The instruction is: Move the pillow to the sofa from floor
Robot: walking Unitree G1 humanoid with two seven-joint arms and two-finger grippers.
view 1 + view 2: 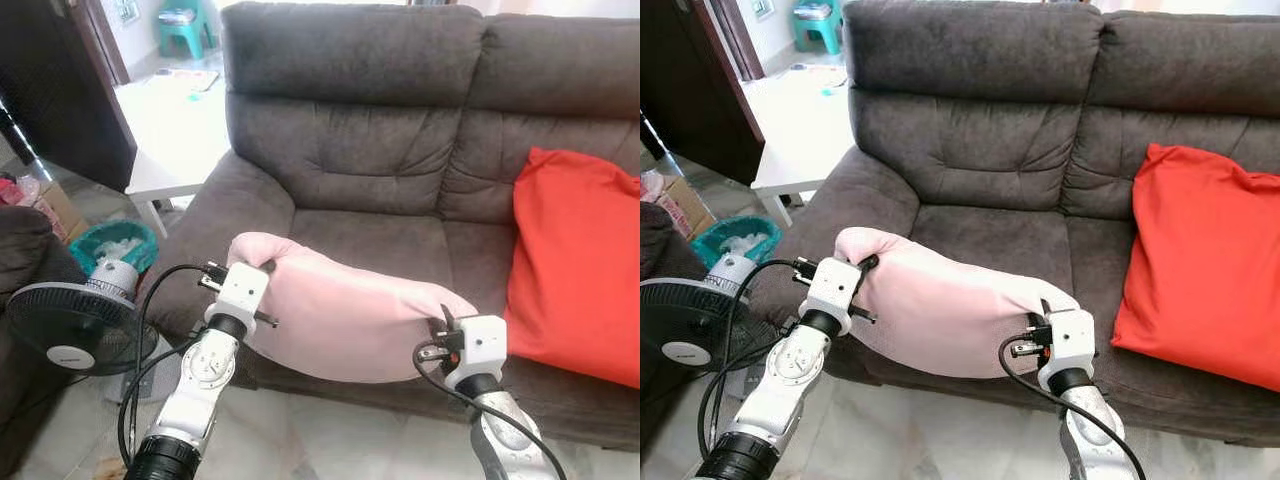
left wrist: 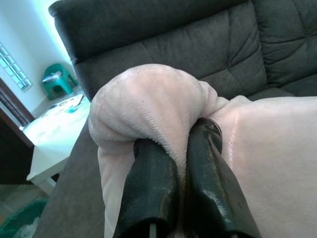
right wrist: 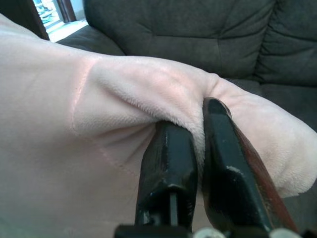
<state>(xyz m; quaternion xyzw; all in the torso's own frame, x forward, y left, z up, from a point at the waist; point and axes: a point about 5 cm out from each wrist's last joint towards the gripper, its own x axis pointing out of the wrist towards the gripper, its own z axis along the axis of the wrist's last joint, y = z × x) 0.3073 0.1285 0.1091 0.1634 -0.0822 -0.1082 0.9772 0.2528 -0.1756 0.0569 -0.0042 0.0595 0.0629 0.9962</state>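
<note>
A pale pink plush pillow (image 1: 345, 310) hangs stretched between my two grippers, just in front of and over the front edge of the dark grey sofa (image 1: 380, 150). My left gripper (image 1: 262, 266) is shut on the pillow's left corner; in the left wrist view its fingers (image 2: 153, 183) pinch a fold of pink fabric (image 2: 148, 104). My right gripper (image 1: 443, 322) is shut on the pillow's right corner, and its fingers (image 3: 171, 168) clamp a ridge of the cloth (image 3: 148, 89).
A red cushion (image 1: 575, 265) leans on the sofa's right seat. A white low table (image 1: 175, 125) stands left of the sofa, with a black fan (image 1: 75, 325) and a teal bin (image 1: 115, 245) on the floor near my left arm. The left seat (image 1: 990, 240) is bare.
</note>
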